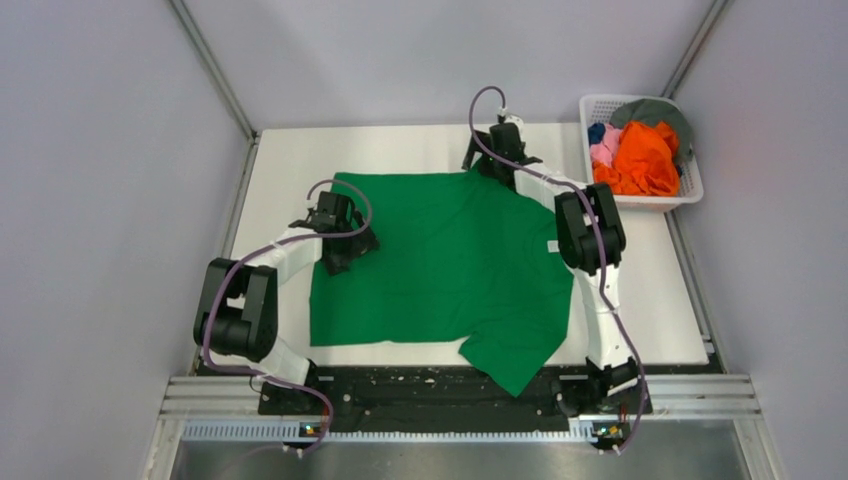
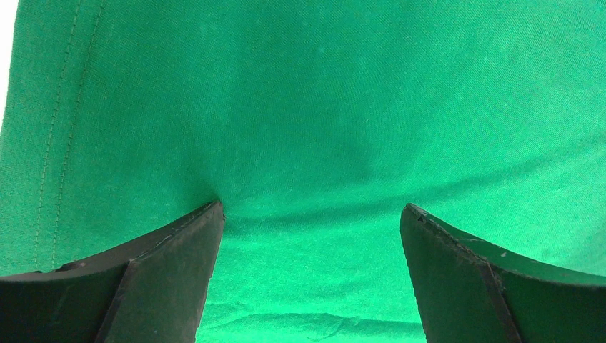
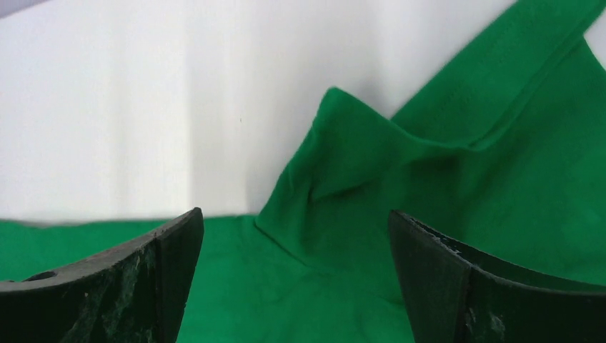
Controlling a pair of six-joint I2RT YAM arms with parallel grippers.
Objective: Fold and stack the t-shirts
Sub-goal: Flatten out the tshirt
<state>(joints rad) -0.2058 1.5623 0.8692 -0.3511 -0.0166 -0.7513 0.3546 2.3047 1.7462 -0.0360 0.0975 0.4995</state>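
Shirt [image 1: 450,270]: green, spread flat on the table [image 1: 290,170], with its near sleeve [image 1: 515,360] reaching past the near edge. It is probably laid open for folding.
Left gripper [image 1: 350,250]: jaws wide apart and empty, low over the shirt's left part. It is likely placed to pinch the cloth there for a fold.
Right gripper [image 1: 492,162]: jaws wide apart and empty, at the shirt's far edge.
Basket [image 1: 690,195]: at the far right, holding the other shirts [image 1: 645,160] in a heap, apparently awaiting their turn.
Top view only: the whole outline, the basket and the white tag [image 1: 551,245].
Left wrist view only: a stitched edge and a faint crease between the fingers.
Right wrist view only: the far sleeve [image 3: 357,143] rumpled into a peak, which the arm hides from above.
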